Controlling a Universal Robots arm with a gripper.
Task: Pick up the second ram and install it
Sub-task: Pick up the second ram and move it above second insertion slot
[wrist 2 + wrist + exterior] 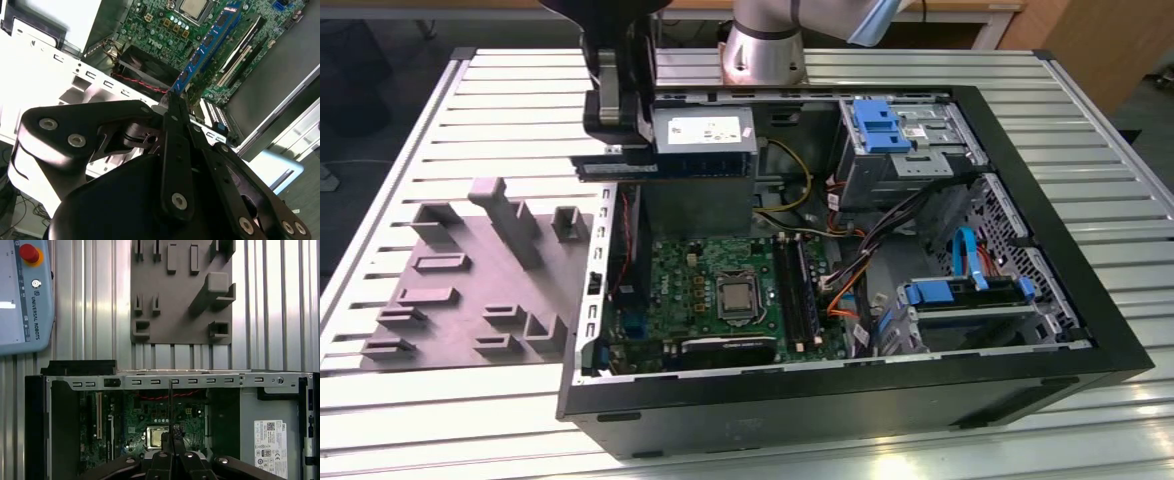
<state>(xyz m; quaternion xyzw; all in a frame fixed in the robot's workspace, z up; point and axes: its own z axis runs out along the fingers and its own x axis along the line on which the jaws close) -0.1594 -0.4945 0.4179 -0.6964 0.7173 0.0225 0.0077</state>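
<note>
Second wrist view: the gripper [172,100] has its two fingers [175,150] closed narrowly on one end of a single blue second ram [207,45], whose row of black chips reaches out in the air above the motherboard [150,30], not seated in any slot. In the exterior view one open computer case [854,410] lies on the slatted worktop [427,420]; it holds that one motherboard, one square silver processor [736,297], two blue drive brackets [881,125] and a bundle of cables [851,280]. One grey moulded tray [480,300] sits just beside the case on the exterior view's left.
</note>
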